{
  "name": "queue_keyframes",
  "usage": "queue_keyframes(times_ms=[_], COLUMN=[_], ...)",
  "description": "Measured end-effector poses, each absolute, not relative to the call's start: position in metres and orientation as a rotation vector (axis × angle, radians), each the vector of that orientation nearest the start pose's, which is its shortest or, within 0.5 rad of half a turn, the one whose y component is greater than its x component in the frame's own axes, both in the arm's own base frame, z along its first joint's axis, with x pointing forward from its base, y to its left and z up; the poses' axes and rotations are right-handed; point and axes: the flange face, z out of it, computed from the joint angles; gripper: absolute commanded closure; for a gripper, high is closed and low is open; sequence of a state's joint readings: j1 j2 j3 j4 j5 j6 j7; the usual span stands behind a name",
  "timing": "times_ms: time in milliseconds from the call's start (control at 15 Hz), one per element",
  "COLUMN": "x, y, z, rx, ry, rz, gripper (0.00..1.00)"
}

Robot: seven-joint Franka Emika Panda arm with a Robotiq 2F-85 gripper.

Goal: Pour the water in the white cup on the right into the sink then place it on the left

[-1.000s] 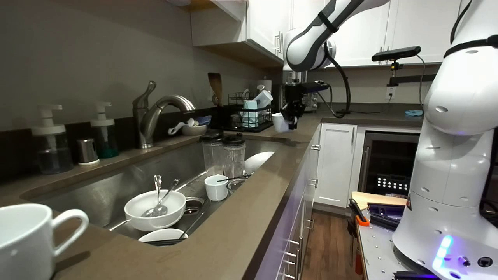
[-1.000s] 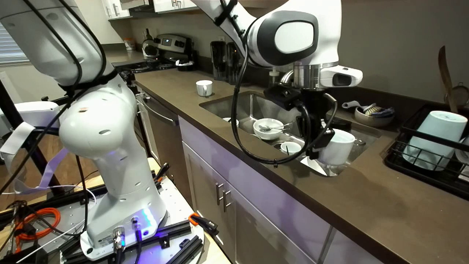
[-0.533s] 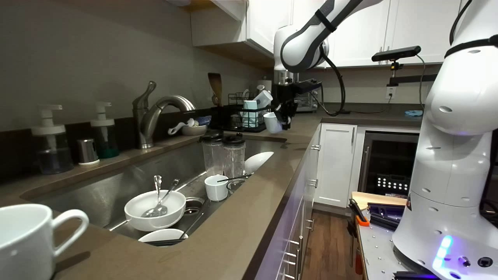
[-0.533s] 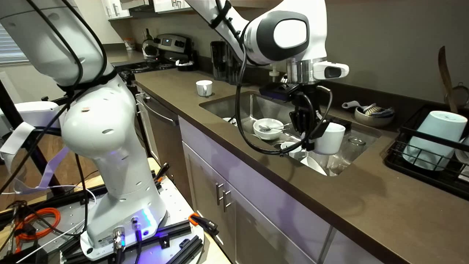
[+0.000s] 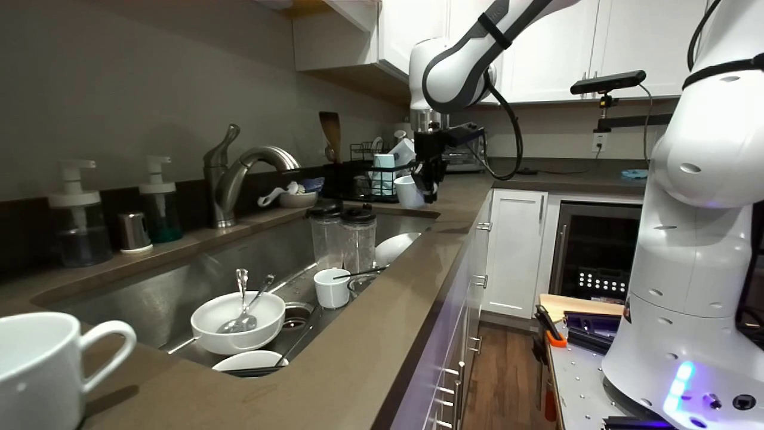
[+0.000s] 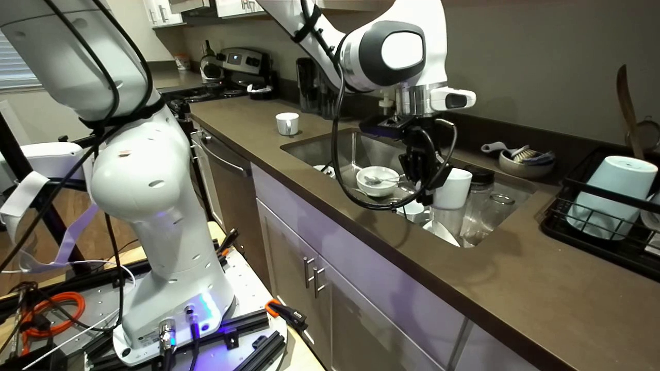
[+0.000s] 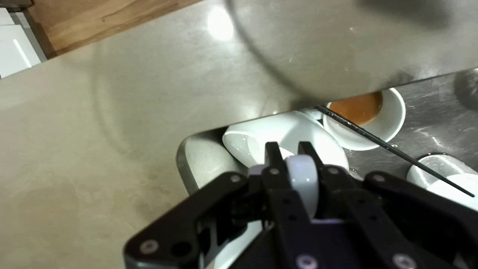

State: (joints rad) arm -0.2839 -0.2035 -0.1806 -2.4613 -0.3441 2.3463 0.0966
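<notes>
The white cup (image 5: 408,191) hangs close to upright at the dish-rack end of the sink, in both exterior views (image 6: 454,189). My gripper (image 5: 431,190) is shut on its handle (image 7: 304,181), which shows between the two fingers in the wrist view. The gripper also shows in an exterior view (image 6: 430,193), beside the cup. The cup's inside is hidden, so I cannot see any water. The sink (image 5: 149,298) is a long steel basin below, also in an exterior view (image 6: 363,147), with an arched faucet (image 5: 262,156).
A white mug with a loop handle (image 5: 42,370) stands on the counter at the sink's far end from the cup. The sink holds a bowl with spoons (image 5: 239,334), a small cup (image 5: 332,289) and clear jars (image 5: 359,245). A black dish rack (image 6: 593,247) stands nearby.
My gripper and the held cup have moved left in both exterior views, farther over the sink and away from the dish-rack counter. The grip on the handle looks unchanged.
</notes>
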Motion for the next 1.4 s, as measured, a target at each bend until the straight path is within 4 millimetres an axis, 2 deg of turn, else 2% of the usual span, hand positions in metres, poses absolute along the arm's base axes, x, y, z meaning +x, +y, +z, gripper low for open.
queue_keyframes(times_ms=[467, 533, 800, 1000, 1400], x=[0.412, 0.412, 0.412, 0.419, 0.438], y=[-0.214, -0.214, -0.209, -0.187, -0.124], z=[0.379, 0.379, 0.373, 0.365, 0.358], rx=[-3.326, -3.326, -3.325, -3.353, -3.507], ry=[0.555, 0.555, 0.544, 0.526, 0.410], rz=[-0.077, -0.077, -0.057, -0.040, 0.002], gripper=[0.85, 0.96, 0.96, 0.96, 0.96])
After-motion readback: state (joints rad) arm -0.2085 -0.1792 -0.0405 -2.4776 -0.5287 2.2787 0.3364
